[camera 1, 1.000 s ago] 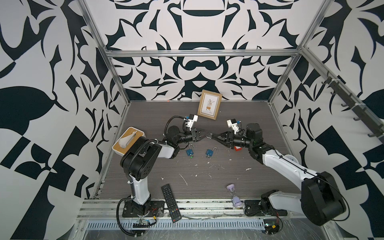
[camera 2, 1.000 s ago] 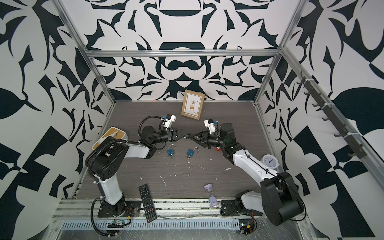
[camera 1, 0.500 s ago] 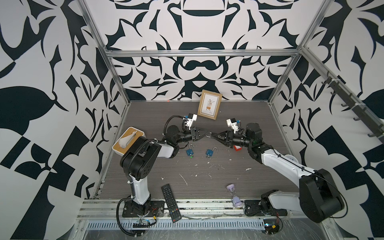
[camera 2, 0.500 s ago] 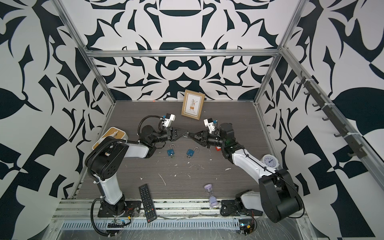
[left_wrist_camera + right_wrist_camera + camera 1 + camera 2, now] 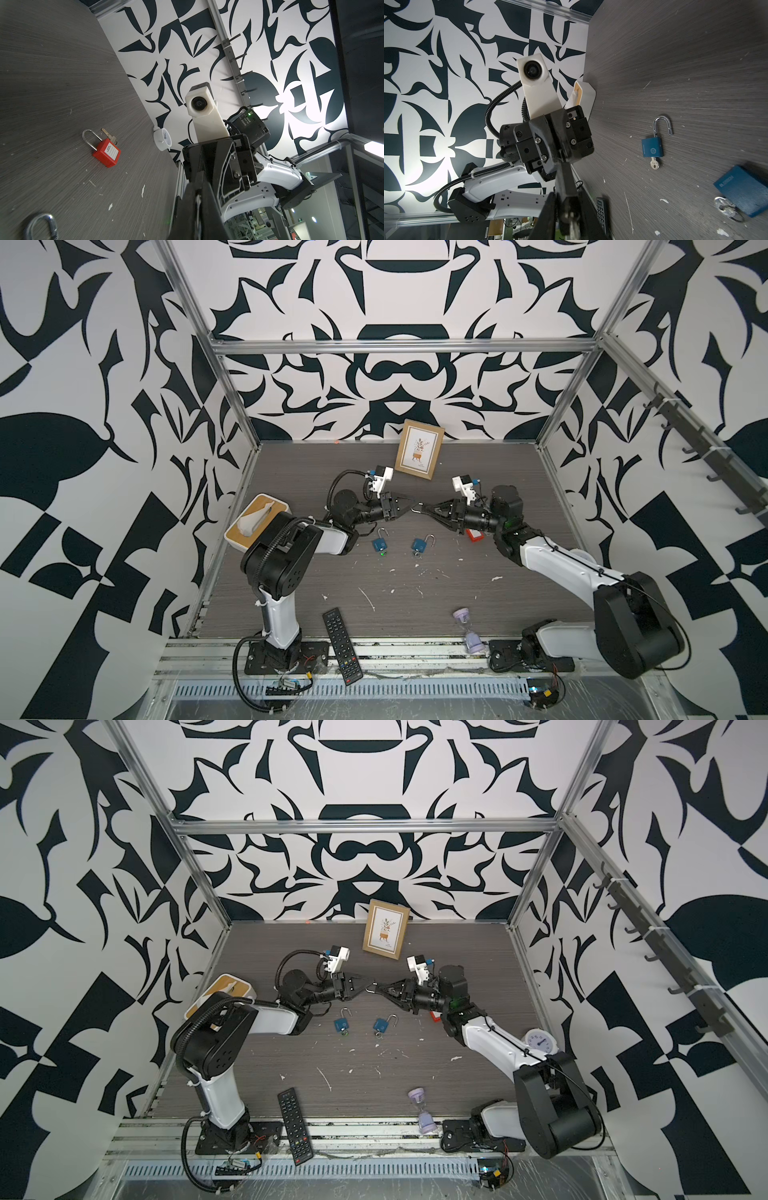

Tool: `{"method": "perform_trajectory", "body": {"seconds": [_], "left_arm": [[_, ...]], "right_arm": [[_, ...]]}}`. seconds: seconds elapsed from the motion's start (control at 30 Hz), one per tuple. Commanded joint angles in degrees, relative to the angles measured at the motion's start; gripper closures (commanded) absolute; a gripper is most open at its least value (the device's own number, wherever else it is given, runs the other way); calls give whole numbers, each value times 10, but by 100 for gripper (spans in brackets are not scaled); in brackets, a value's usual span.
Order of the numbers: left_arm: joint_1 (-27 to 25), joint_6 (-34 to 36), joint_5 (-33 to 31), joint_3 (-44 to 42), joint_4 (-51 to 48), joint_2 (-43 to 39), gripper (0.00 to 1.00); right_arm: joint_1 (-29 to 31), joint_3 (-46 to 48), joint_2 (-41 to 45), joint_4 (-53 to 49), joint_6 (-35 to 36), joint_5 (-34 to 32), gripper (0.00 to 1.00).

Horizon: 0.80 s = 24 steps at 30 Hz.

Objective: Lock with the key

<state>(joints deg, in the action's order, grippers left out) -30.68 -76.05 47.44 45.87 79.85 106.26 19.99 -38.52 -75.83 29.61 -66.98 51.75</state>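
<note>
Item: key. Location: mid-air, centre of a top view, between the two claw tips.
Left claw: clenched, seemingly on key.
Right claw: jaws slightly apart about key; grip cannot be told.
Change: none; tips, close together a second ago, still are. Judged a hand-over under way.
Blue padlock, second blue padlock: shackles open, on surface, just below claws in frame. Locking not begun.
</note>
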Motion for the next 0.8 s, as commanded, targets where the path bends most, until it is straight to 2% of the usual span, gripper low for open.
{"method": "perform_trajectory", "body": {"seconds": [0.0, 0.1, 0.3, 0.33, 0.37, 0.5, 0.53, 0.57, 0.6, 0.67, 0.77], "left_arm": [[-4, -3, 12, 12, 18, 7, 100], [-4, -4, 11, 11, 18, 8, 100], [-4, -3, 9, 11, 18, 9, 100], [-5, -4, 9, 11, 18, 10, 100], [-5, -5, 11, 12, 18, 11, 100], [-4, -4, 21, 14, 18, 12, 100], [-2, -3, 25, 14, 19, 11, 92], [0, 1, 28, 12, 18, 7, 71], [2, 8, 29, 8, 19, 2, 57], [4, 19, 33, 3, 18, -8, 45], [3, 14, 46, 10, 19, -6, 44]], "right_arm": [[4, -9, 6, 66, -6, 8, 74], [3, -8, -1, 82, -15, 8, 75], [3, 1, -5, 101, -25, 14, 87], [3, 2, -5, 102, -25, 15, 91], [3, 3, -5, 104, -24, 16, 100], [3, 2, -6, 104, -14, 21, 100], [1, 0, -6, 96, -9, 24, 100], [-2, -2, -6, 85, 0, 29, 100], [-5, -4, -5, 73, 7, 34, 100], [-12, -4, -2, 64, 11, 43, 100], [-16, -4, 2, 55, 12, 48, 100]]}}
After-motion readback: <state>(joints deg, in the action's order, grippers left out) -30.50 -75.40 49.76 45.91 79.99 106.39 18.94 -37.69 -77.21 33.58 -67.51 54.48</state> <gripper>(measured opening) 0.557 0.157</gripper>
